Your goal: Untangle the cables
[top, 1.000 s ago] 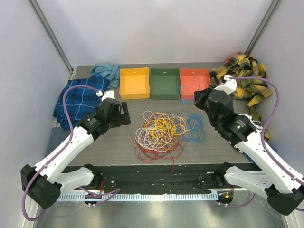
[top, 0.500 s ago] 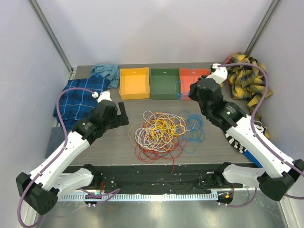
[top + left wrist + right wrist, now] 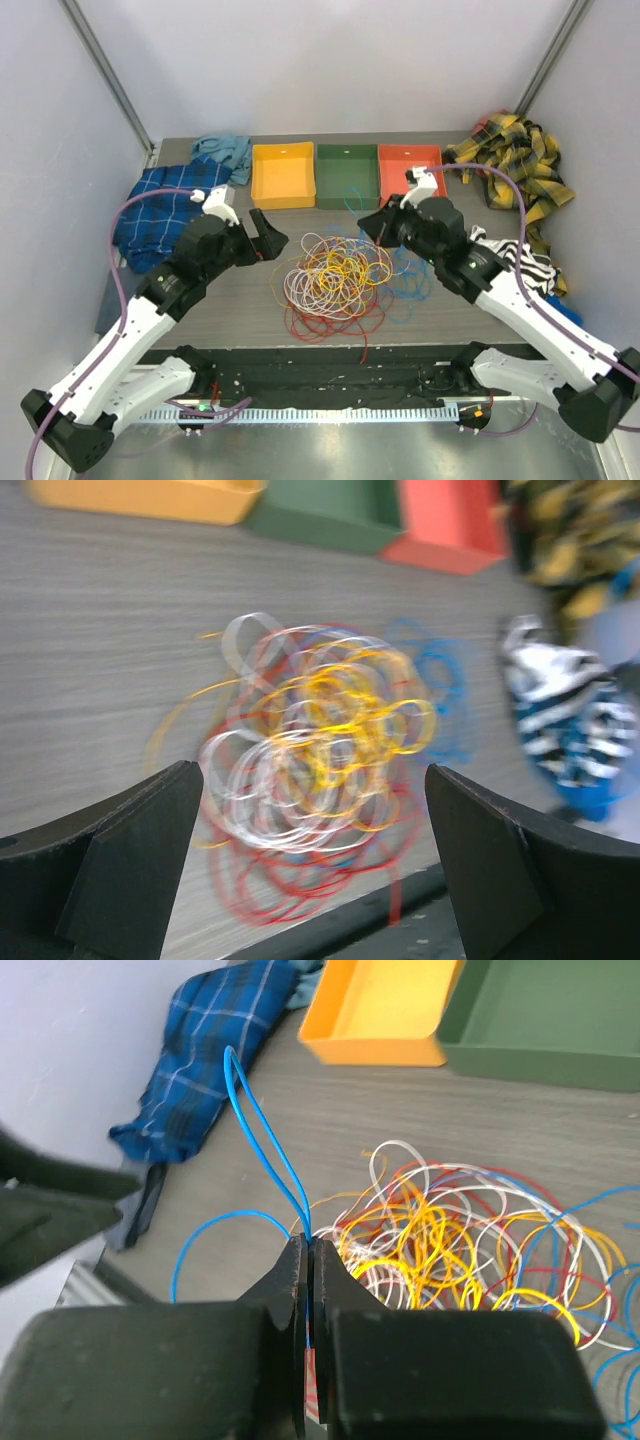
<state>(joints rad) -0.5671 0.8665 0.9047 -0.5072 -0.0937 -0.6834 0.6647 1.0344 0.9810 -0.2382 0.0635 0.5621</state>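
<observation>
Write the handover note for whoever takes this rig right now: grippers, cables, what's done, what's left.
Left gripper: open, empty, hovering at the left edge of the pile.
Right gripper: shut on one blue cable, whose loop stands up from the fingers.
Cables: red, yellow, white and orange loops in one tangled pile on the table; loose blue ones lie at its right.
Done: one blue cable gripped.
Left: draw it clear, then separate the rest one at a time.
</observation>
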